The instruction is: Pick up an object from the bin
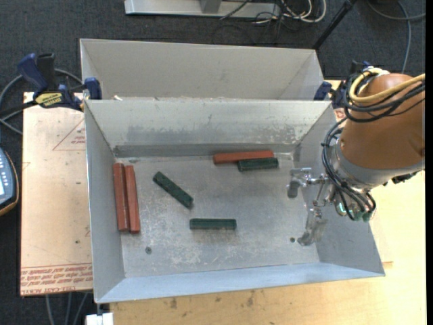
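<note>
My gripper (pixel 304 208) hangs low at the bin's right side, close to the right wall. It is open, one fingertip toward the back and the other toward the front, with only bare floor between them. The nearest things are a dark green bar (pixel 258 164) and a red-brown bar (pixel 242 158), lying side by side at the back wall, left of and behind the gripper. Another dark green bar (pixel 212 225) lies flat on the floor well to the gripper's left.
A third dark green bar (pixel 172 189) lies slanted in the left middle. Two red-brown bars (pixel 126 198) lie side by side along the left wall. The arm with its orange cover and cables stands over the right rim.
</note>
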`<state>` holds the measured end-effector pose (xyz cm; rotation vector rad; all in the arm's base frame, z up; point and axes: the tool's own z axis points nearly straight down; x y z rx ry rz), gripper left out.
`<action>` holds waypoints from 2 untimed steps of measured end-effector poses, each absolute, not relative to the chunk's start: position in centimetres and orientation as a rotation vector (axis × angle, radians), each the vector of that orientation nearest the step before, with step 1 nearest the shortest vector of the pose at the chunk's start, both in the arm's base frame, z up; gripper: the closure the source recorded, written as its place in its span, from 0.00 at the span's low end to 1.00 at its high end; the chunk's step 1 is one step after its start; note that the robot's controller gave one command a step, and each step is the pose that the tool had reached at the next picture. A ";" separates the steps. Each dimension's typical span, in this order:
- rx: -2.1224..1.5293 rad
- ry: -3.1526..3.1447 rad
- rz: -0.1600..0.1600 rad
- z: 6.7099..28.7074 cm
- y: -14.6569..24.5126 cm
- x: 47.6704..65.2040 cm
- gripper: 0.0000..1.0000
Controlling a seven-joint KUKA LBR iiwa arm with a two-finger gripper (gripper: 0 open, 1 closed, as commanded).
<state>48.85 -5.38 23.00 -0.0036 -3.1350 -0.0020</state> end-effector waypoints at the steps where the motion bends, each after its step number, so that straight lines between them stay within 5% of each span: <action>1: 0.036 -3.137 -0.005 6.5 3.4 52.7 0.00; 2: -0.063 -3.146 -0.007 10.1 8.6 52.9 0.00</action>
